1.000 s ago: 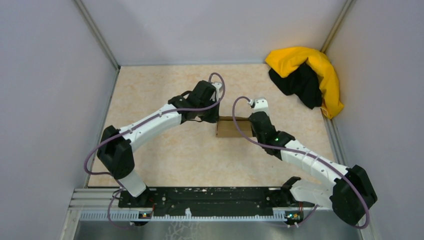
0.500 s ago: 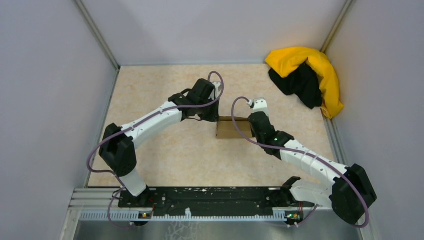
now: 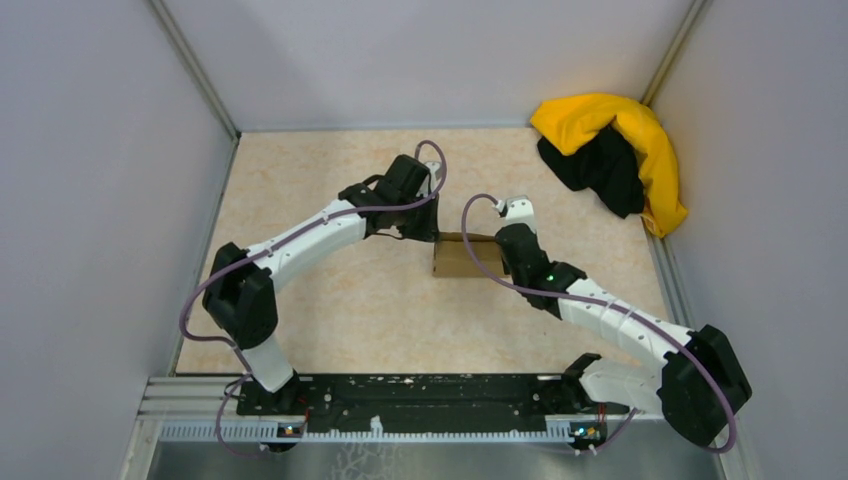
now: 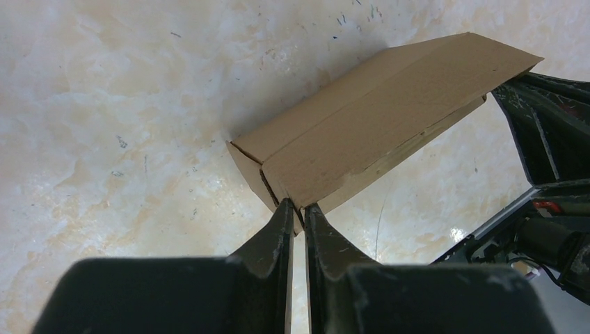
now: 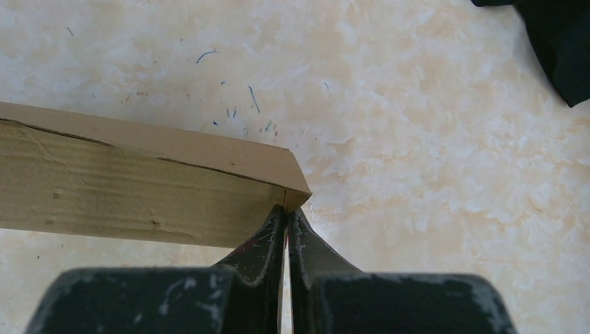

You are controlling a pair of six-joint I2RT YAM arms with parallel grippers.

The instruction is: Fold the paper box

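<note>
The paper box [image 3: 458, 258] is a folded brown cardboard mailer held between my two arms at mid-table. My left gripper [image 3: 428, 232] is at its left end. In the left wrist view the left gripper [image 4: 297, 207] is shut on the bottom corner of the paper box [image 4: 376, 118], with a thin cardboard edge pinched between the tips. My right gripper [image 3: 506, 252] is at the box's right end. In the right wrist view the right gripper [image 5: 286, 209] is shut on the corner wall of the paper box [image 5: 132, 184], whose long side runs off to the left.
A yellow-and-black cloth heap [image 3: 612, 152] lies in the back right corner; its black edge [image 5: 556, 49] shows in the right wrist view. Grey walls [image 3: 110, 180] enclose the beige marbled tabletop [image 3: 330, 300]. The black rail [image 3: 420, 392] holding the arm bases runs along the near edge.
The left arm's elbow has shifted slightly back and to the right, its wrist slightly back. The box and the right arm have barely moved. Both grips are unchanged.
</note>
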